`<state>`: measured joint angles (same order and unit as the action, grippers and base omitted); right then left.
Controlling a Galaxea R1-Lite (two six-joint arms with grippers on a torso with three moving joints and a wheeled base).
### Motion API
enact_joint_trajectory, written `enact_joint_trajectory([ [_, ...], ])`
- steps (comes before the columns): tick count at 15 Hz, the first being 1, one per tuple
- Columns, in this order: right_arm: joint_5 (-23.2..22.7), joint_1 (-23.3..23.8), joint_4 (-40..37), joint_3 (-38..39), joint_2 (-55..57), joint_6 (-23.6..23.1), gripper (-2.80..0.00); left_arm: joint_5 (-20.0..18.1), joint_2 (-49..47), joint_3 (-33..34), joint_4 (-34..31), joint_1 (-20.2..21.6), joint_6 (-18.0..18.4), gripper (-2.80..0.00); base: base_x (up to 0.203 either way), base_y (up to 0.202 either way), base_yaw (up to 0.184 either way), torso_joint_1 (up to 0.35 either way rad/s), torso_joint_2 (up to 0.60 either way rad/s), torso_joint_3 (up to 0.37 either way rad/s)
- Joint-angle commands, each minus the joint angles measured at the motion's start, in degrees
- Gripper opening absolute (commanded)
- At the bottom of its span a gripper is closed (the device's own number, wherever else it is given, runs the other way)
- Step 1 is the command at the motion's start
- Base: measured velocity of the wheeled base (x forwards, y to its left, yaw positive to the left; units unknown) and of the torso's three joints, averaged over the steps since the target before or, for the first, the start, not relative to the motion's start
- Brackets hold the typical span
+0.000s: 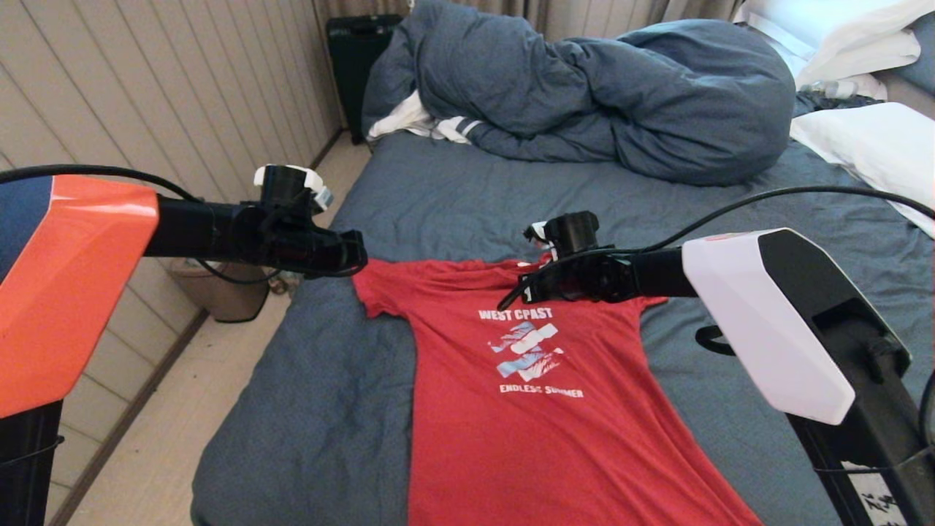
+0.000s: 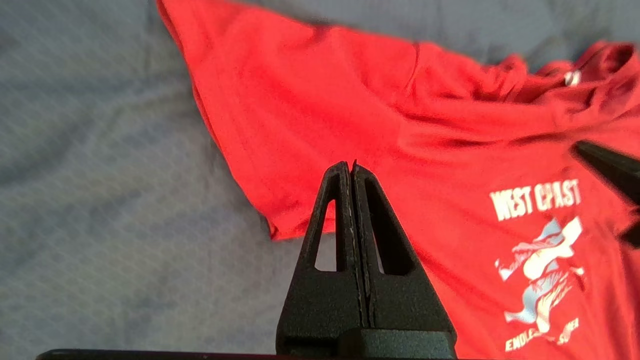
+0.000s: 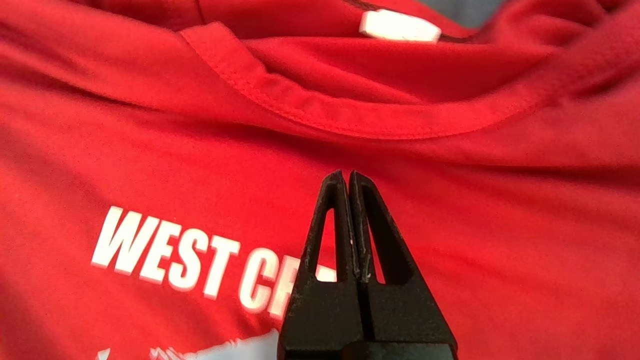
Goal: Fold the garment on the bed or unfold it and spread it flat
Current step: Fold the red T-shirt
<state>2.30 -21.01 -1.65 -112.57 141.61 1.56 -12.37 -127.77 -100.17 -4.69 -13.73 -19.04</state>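
Bed: fills most of the room in front of me, its dark blue-grey sheet wrinkled all over.
Duvet: bunched in a big heap at 12 o'clock, up by the head of the bed, same blue-grey as the sheet.
Pillows: white, piled at 2 o'clock at the far right corner.
Garment: a red T-shirt lying face up on the near half of the sheet, running from the centre toward 6 o'clock. The collar points toward the duvet, and the white "WEST COAST" lettering and pale graphic sit on the chest. Its left sleeve is spread out flat toward 9 o'clock; the cloth near the collar is rumpled.
Striped cloth: white with dark bands, tucked under the duvet's edge at 11 o'clock.
Left gripper: at 9 o'clock from the chest print, over the outer edge of the spread sleeve. Its two black fingers are pressed tight together with nothing between them. I cannot tell whether the tips touch the cloth.
Right gripper: just below the collar, at 12 o'clock from the lettering. Its fingers are likewise clamped together and empty, poised over the red fabric between neckline and print.
Neck label: small white tag inside the collar.
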Motion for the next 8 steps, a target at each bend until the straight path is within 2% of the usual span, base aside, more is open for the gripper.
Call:
enact_joint_trajectory([
  [1,1.4,-0.5,2.1,-0.1,1.8,-0.8,-2.8,0.0,1.3,1.4,1.5,0.0,-0.1,-2.8,0.0,0.0,0.0,0.0,0.0,0.0],
  [4,9.5,-0.7,13.6,-0.1,5.8,-6.6,-2.8,1.4,3.2,5.5,7.1,0.0,-0.1,-2.8,0.0,0.0,0.0,0.0,0.0,0.0],
  [6,13.6,-1.7,19.8,-0.1,8.1,-7.7,-2.8,2.0,4.4,8.0,10.0,-0.1,-0.1,-2.8,0.0,0.0,0.0,0.0,0.0,0.0],
  [8,15.5,-3.2,24.1,-0.1,9.5,-7.8,-2.8,2.2,4.8,9.4,12.2,-0.1,0.0,-2.8,0.0,0.0,0.0,0.0,0.0,0.0],
])
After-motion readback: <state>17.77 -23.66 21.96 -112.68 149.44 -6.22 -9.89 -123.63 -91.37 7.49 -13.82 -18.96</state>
